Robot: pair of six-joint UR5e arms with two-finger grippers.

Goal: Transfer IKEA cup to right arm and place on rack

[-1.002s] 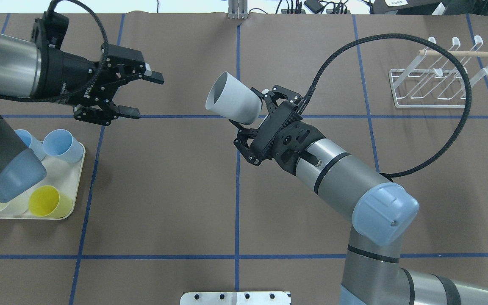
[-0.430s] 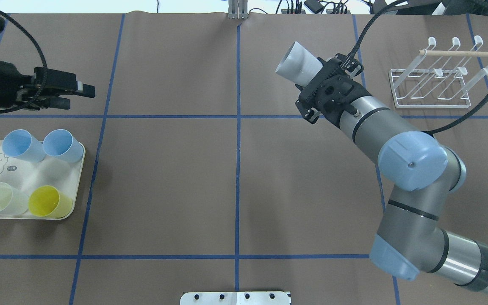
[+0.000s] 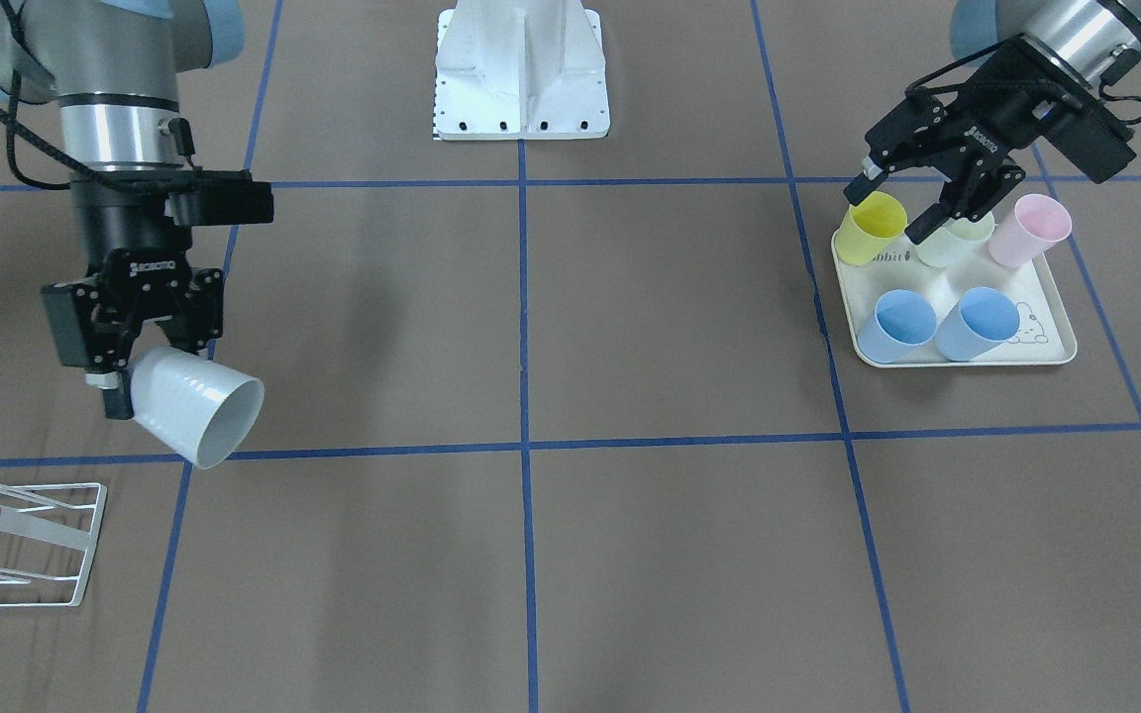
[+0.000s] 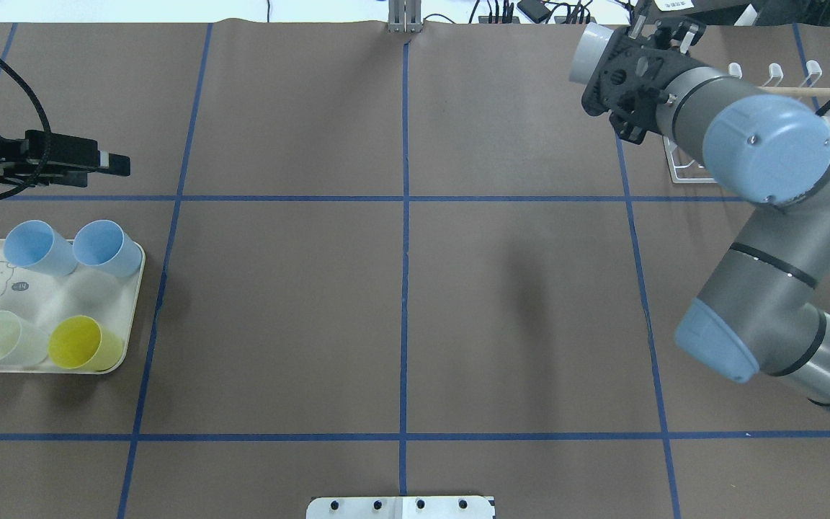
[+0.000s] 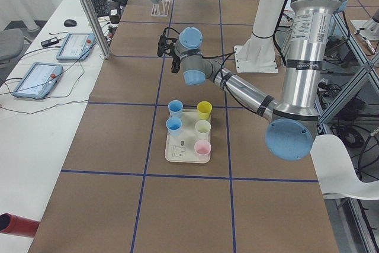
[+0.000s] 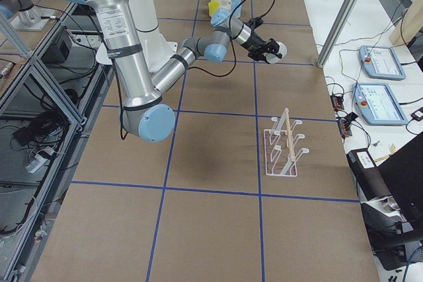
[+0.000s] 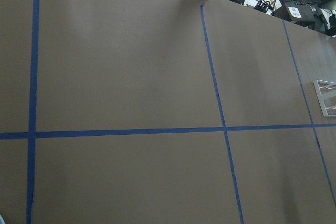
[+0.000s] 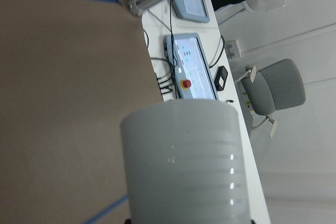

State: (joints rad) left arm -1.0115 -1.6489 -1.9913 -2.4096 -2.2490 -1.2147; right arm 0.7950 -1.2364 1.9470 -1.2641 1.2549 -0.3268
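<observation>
The cup (image 3: 196,404) looked to be smooth, matt pale-grey plastic with faint ridges round its wall. The table cover (image 4: 285,303) was a matt brown, paper-like sheet crossed by blue tape (image 4: 404,288). The rack (image 6: 283,153) was white coated wire with a bare light-wood dowel (image 4: 804,91). The right arm (image 4: 775,288) showed satin grey metal tubes and smooth pale-blue plastic joint caps (image 4: 768,148). The tray (image 4: 91,295) looked to be smooth cream plastic.

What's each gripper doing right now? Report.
Left gripper: open, holding nothing.
Right gripper: closed on the pale grey ribbed plastic cup.
</observation>
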